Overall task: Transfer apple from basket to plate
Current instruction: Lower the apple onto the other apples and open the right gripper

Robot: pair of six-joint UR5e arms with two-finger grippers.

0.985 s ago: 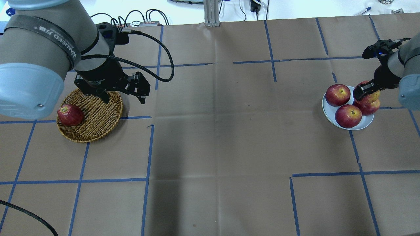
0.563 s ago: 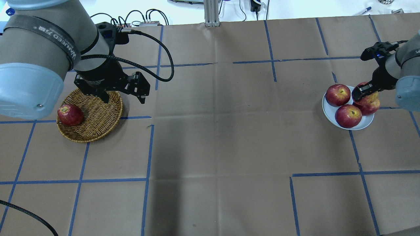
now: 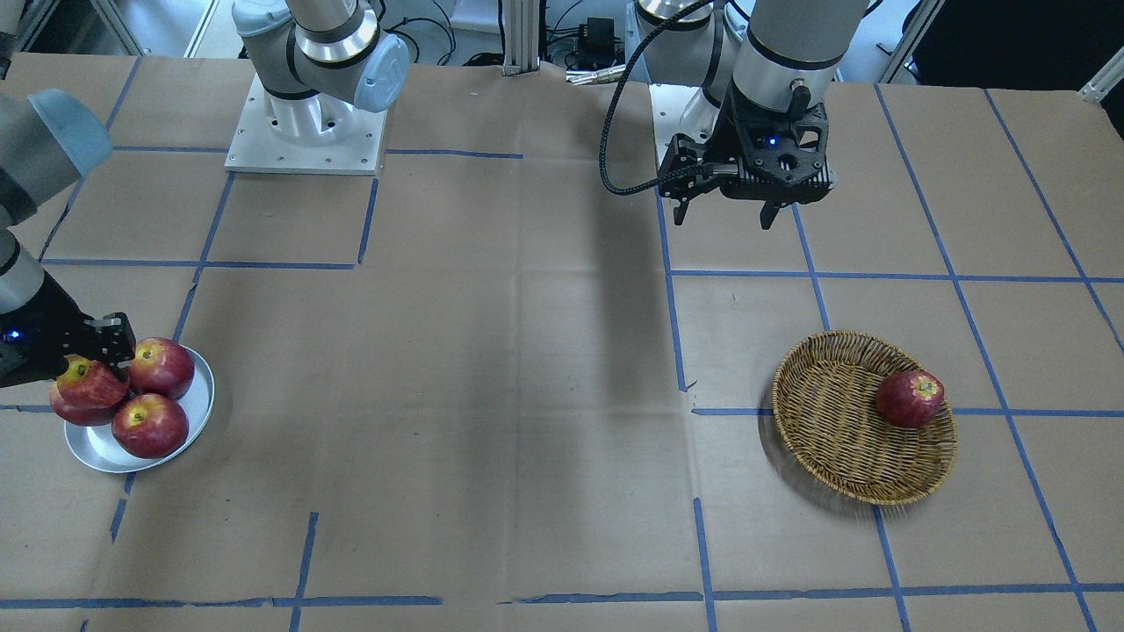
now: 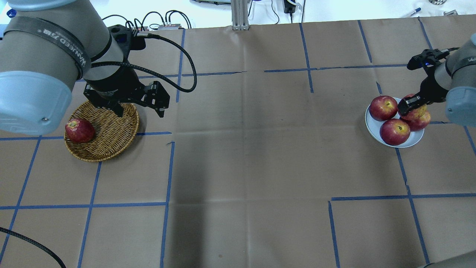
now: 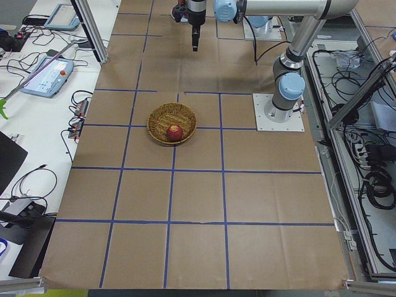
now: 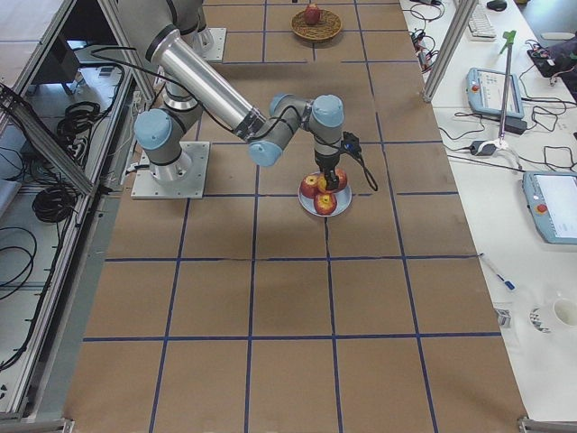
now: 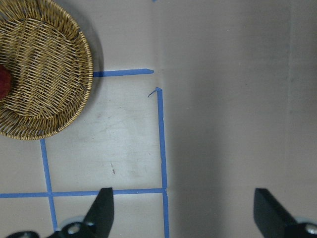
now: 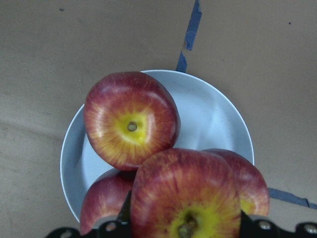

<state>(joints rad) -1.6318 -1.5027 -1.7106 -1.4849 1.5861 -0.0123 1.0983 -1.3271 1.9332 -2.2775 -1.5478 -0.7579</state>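
— What does the apple (image 8: 185, 193) look like, and where is it?
— Red and streaky, with a broad yellow patch around its stem hollow. The right claw (image 8: 183, 224) is clamped on it over the plate (image 8: 218, 114), atop three darker apples (image 8: 130, 119); whether it touches them, I cannot tell.
— The left claw (image 7: 183, 201)?
— Fingers apart, over the counter (image 4: 241, 149) beside the basket (image 4: 111, 137), which holds one dark red apple (image 4: 79, 130).
— Any writing?
— White letters on the left arm's black strap (image 4: 55, 37), roughly "WANJEED".

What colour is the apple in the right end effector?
The apple is streaky red, yellow around the stem; right wrist view.
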